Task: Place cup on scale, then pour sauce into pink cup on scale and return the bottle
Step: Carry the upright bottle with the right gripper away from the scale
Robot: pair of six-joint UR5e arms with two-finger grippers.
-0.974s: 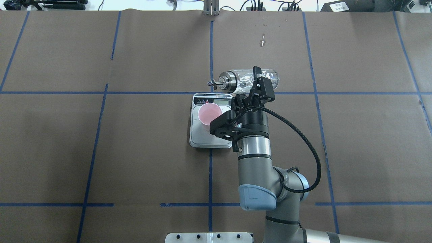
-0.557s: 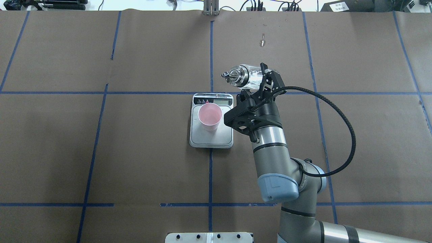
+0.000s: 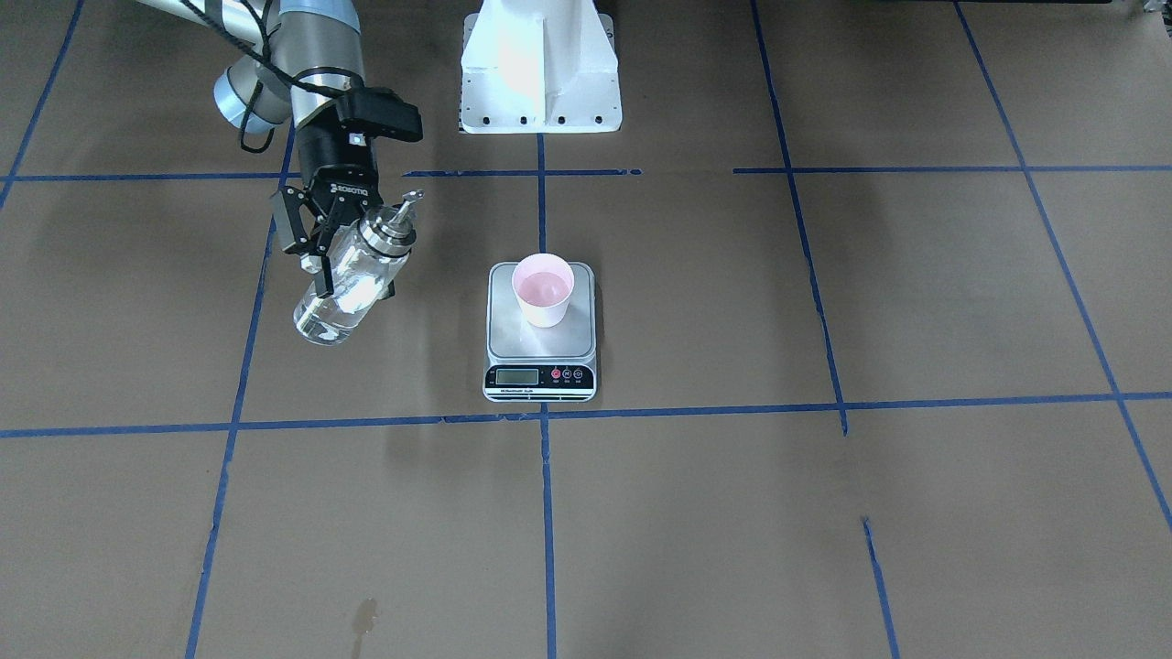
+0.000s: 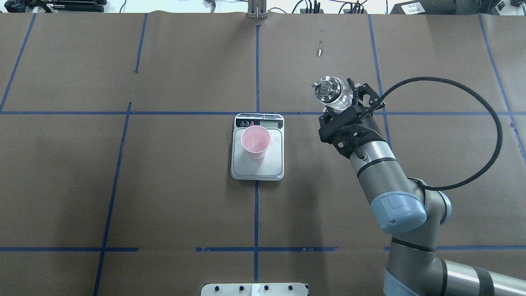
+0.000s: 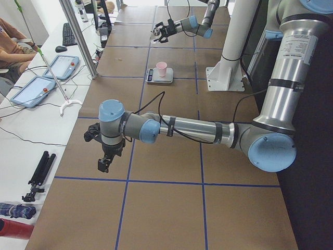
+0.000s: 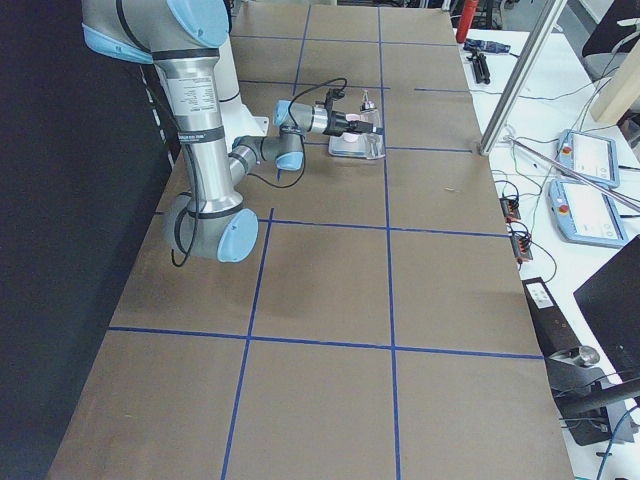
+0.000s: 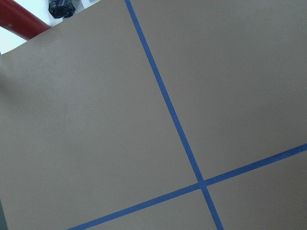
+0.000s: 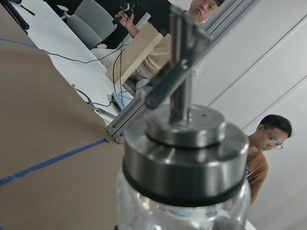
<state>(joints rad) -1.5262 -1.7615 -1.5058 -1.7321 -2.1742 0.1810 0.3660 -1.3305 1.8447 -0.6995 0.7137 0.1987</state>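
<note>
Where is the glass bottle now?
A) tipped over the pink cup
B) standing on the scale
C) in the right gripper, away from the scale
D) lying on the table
C: the right gripper clamps the glass bottle, well apart from the scale and pink cup.

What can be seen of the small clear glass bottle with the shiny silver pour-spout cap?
The small clear glass bottle is a cylinder topped by a shiny steel cap with a black ring and a thin lever spout. It hangs tilted, cap uppermost, clamped at mid-body in the right gripper, above the brown table paper, well off the steel scale on the robot's right. Only the gripper touches it.
</note>
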